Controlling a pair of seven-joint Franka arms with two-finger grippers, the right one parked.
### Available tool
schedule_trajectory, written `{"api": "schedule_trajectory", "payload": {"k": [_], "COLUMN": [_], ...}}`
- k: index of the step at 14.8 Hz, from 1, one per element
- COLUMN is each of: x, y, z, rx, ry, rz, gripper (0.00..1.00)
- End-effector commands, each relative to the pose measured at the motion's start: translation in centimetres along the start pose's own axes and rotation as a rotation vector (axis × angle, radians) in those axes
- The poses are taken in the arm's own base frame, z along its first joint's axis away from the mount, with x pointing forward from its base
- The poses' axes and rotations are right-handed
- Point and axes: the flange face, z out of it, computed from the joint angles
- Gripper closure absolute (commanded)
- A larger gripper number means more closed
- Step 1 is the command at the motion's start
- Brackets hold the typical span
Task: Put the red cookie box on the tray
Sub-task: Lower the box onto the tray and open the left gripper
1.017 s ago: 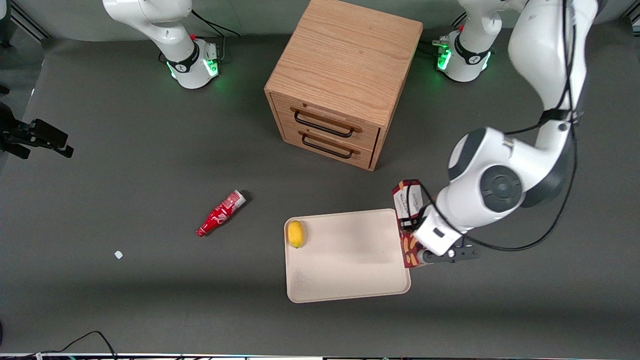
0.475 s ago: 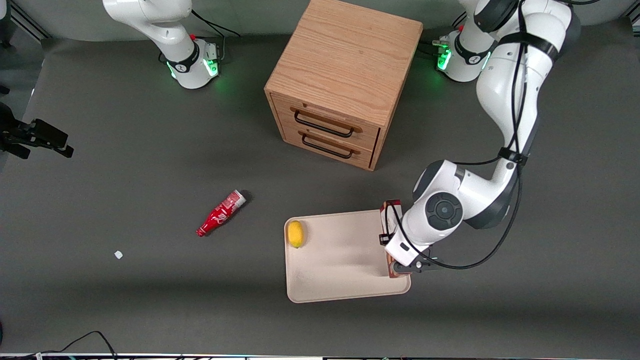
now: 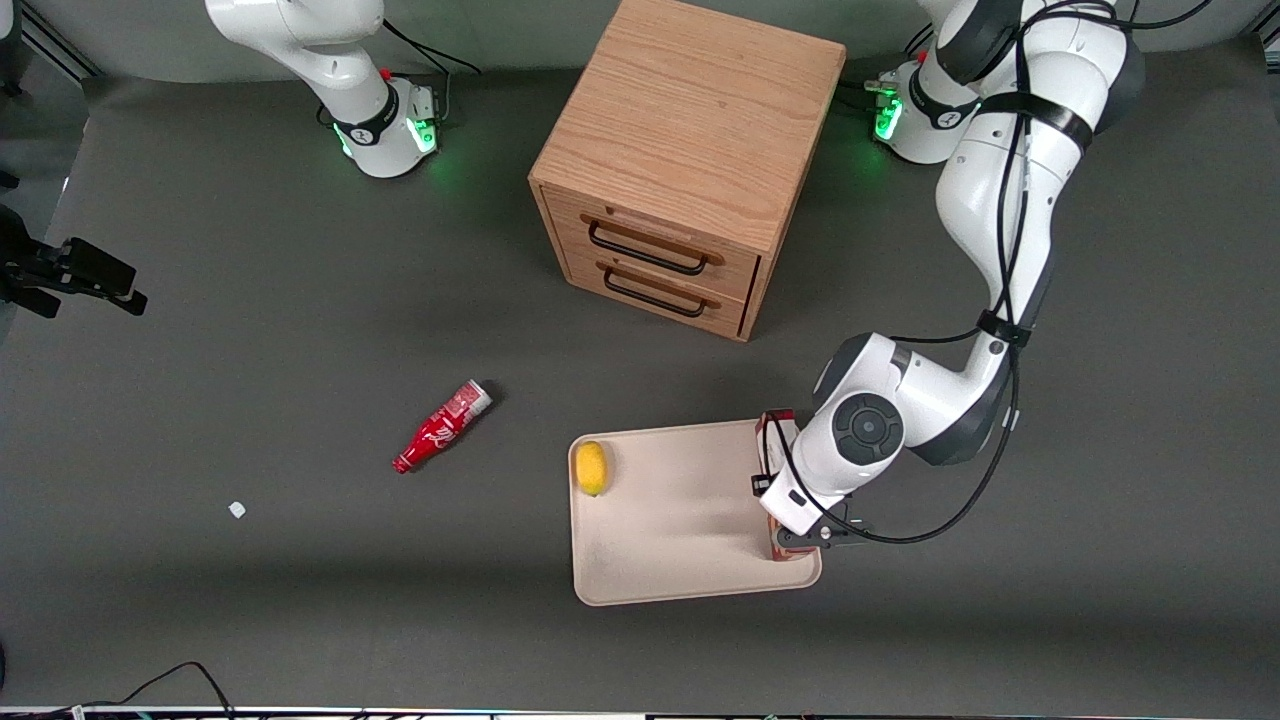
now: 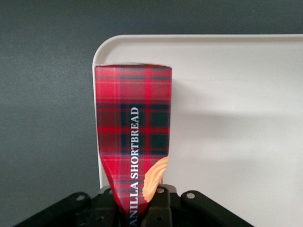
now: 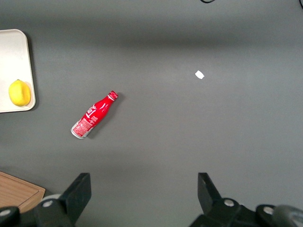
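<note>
Red cookie box (image 4: 134,142) reads "ANILLA SHORTBREAD" (partly hidden).

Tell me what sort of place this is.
Probably a robot lab bench: two arm bases bolted to a grey-matted table, with props such as a wooden drawer unit, and the gripper holding the red cookie box over the tray.

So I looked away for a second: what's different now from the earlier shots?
The gripper, shut on the red cookie box, carried it from beside the tray to over the tray's edge at the working arm's end, and came lower. The lemon, soda bottle and drawer cabinet stayed put.
</note>
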Motion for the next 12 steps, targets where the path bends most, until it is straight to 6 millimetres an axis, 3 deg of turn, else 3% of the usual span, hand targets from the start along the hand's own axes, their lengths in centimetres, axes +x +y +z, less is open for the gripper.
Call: {"api": "schedule_trajectory", "payload": {"k": [1,3,4,5,12], "x": [0.6,0.6,0.5,0.5,0.8], "y": [-0.1,-0.2,-0.2,-0.3,0.0], "z": [-0.2,-0.1,0.0,0.0,-1.0], "rx": [0.024,0.027,0.028,0.030,0.021], "ry": [0.033,0.033,0.030,0.031,0.069], "rz": [-0.018,-0.018,-0.017,-0.016,-0.046], "gripper": [1.00,0.96,0.61,0.01,0.00]}}
